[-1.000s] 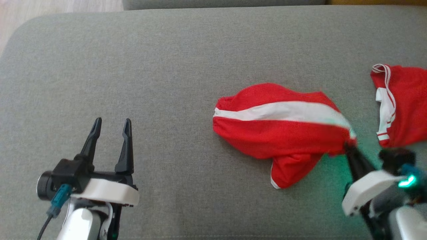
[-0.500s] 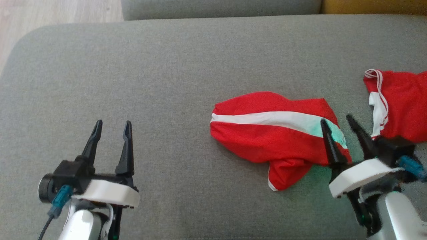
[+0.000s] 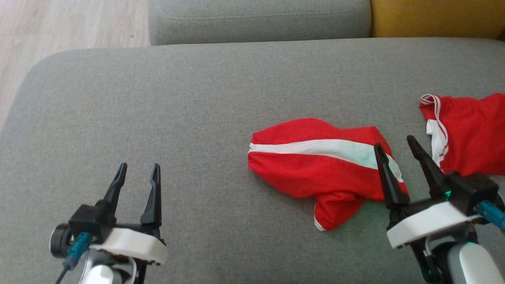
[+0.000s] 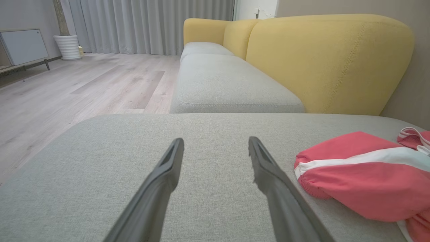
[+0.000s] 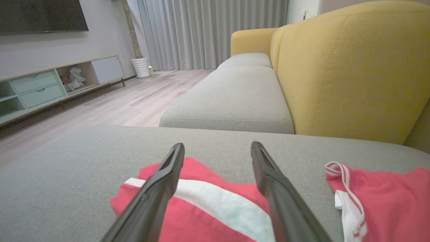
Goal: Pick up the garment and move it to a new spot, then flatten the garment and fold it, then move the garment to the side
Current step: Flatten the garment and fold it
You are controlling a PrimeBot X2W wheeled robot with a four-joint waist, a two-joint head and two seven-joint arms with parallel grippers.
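left gripper (image 3: 140, 166) and right gripper (image 3: 393, 142) low and level, jaws apart, empty; right perhaps above garment (image 3: 315, 165)

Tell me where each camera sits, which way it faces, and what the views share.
Head view: on the head, looking down at the grey cushion; left gripper lower left, right gripper lower right, jaws open.
Left wrist view: low over the cushion, facing the yellow sofa back; own fingers show.
Right wrist view: same heading, above the striped red garment; own fingers show.
Shared: all three see that garment.
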